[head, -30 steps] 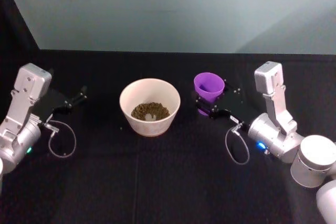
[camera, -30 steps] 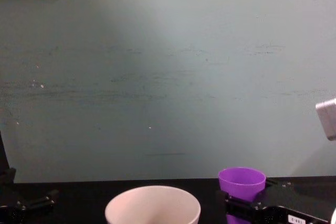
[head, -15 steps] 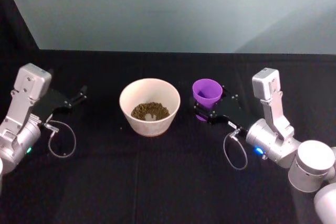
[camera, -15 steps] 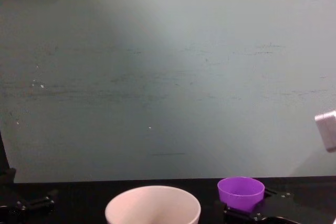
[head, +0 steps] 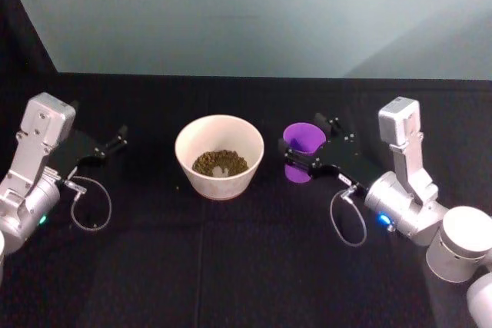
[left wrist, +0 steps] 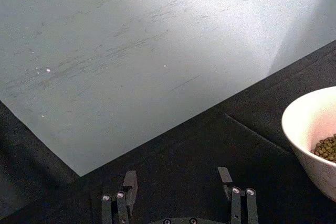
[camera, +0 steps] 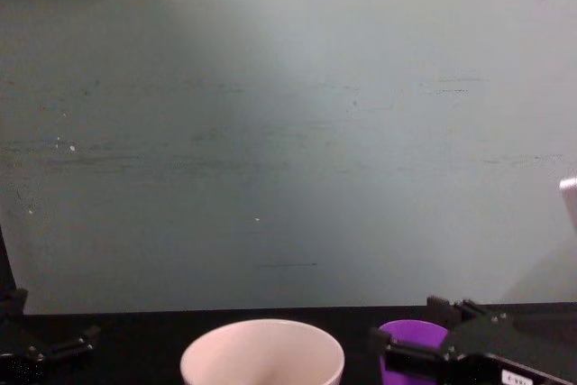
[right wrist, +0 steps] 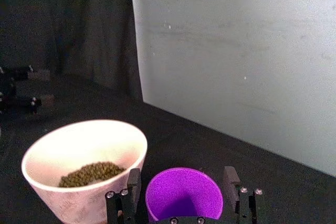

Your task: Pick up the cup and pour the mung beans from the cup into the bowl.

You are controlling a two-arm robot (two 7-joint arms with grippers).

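R arm comes in from the lower right of the head view, silver elbow joints bent, forearm angled twd centre. Right gripper is low over the table, black fingers spread wide w/ visible gaps on both sides of what sits between them (not clamping). Same gripper shows in chest view at the lower right edge. L arm parked at the far left, wrist raised, cable looped below it. Left gripper points inward, fingers well apart, nothing between them; also in chest view.
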